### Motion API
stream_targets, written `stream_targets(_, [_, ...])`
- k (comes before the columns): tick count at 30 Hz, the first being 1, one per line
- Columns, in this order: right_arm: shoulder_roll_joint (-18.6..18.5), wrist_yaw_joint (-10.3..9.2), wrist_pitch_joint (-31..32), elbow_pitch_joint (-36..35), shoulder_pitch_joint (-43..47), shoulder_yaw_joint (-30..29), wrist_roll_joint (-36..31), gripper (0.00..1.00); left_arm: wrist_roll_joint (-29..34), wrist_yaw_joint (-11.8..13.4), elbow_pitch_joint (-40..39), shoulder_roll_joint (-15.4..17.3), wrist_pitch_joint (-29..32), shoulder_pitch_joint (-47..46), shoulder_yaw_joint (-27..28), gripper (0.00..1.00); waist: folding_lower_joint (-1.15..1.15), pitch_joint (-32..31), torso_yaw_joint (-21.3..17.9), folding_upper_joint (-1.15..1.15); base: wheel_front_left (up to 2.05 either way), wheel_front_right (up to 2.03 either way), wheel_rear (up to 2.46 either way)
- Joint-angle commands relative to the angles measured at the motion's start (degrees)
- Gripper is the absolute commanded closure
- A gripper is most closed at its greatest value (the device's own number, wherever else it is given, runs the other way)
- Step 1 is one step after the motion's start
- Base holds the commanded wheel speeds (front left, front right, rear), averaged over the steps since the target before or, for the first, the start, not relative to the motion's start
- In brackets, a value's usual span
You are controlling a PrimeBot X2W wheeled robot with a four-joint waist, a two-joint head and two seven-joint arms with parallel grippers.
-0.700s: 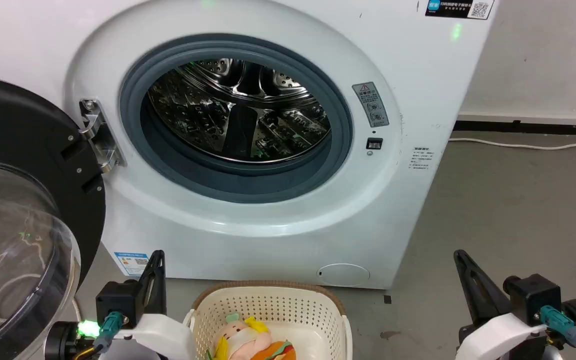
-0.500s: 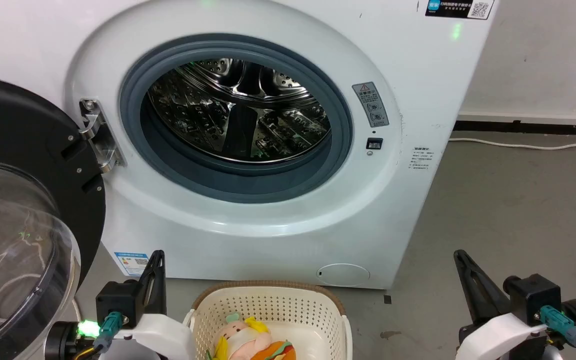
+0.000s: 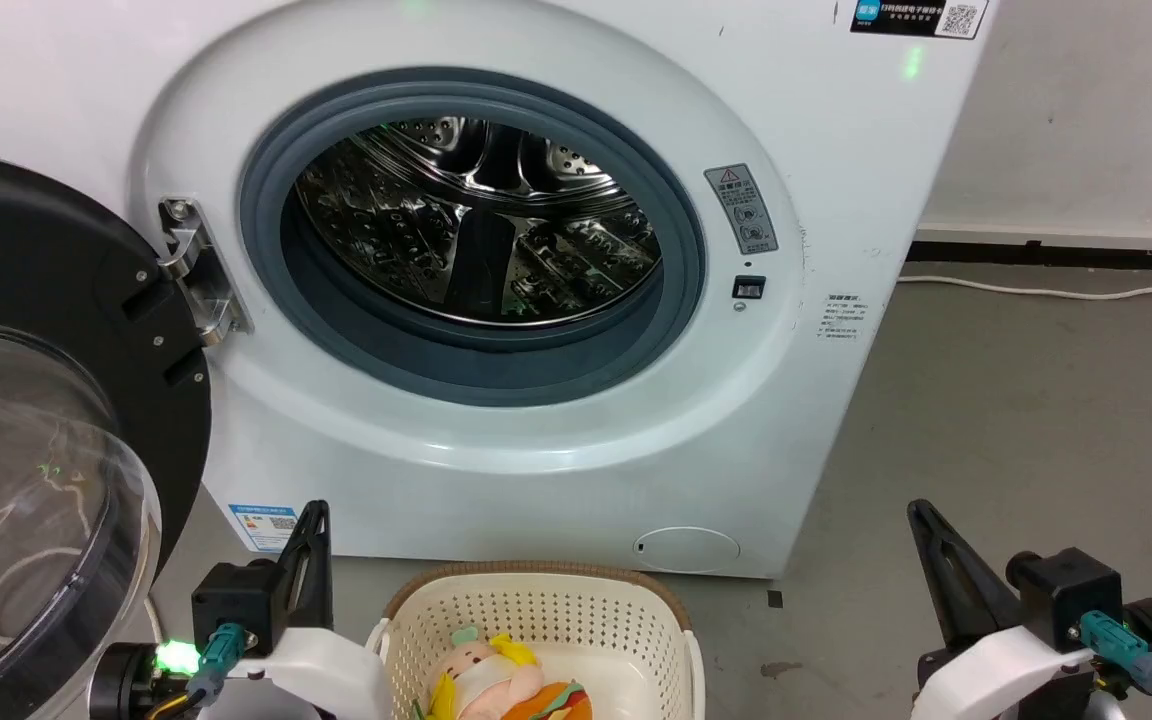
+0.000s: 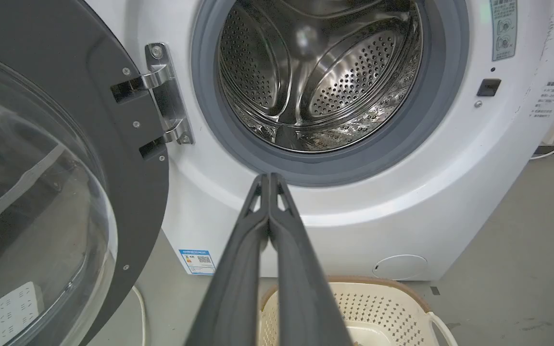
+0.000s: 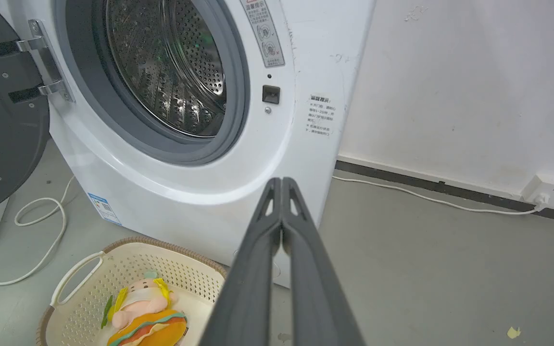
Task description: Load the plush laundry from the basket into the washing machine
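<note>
Two grippers are pinched together, holding nothing: left gripper [image 3: 314, 520] at the lower left, right gripper [image 3: 921, 515] at the lower right. Between them, bottom middle, the plush laundry [image 3: 496, 685] lies in the basket [image 3: 536, 600]. Behind, the washing machine [image 3: 816, 150] stands with its door [image 3: 36, 300] wide. Loading hasn't begun, I think; next, one gripper must spread and reach down.

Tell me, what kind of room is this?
Probably a laundry corner: a big white washing machine with its door swung open, and a basket holding plush laundry, standing on a grey floor.
</note>
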Motion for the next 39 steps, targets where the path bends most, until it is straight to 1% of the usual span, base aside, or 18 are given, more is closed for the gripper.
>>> stream_targets(1, [-0.08, -0.05, 0.08, 0.14, -0.68, -0.02, -0.35, 1.0, 0.09, -0.25, -0.23, 0.01, 0.02, -0.28, 0.04, 1.0, 0.0, 0.0, 0.0, 0.0, 0.0, 0.0, 0.0])
stream_targets(27, [-0.08, -0.05, 0.08, 0.14, -0.68, -0.02, -0.35, 1.0, 0.09, -0.25, -0.23, 0.01, 0.02, -0.28, 0.04, 1.0, 0.0, 0.0, 0.0, 0.0, 0.0, 0.0, 0.0])
stream_targets(28, [0.0, 0.0, 0.0, 0.0, 0.0, 0.02, 0.0, 0.0, 0.0, 0.0, 0.0, 0.0, 0.0, 0.0, 0.04, 0.0, 0.0, 0.0, 0.0, 0.0, 0.0, 0.0, 0.0])
stream_targets(39, [0.0, 0.0, -0.78, -0.25, -0.06, -0.2, 0.96, 0.0, 0.05, 0.35, -0.46, 0.02, -0.78, -0.02, -0.5, 0.0, 0.0, 0.36, -0.13, 0.0, 0.0, 0.0, 0.0])
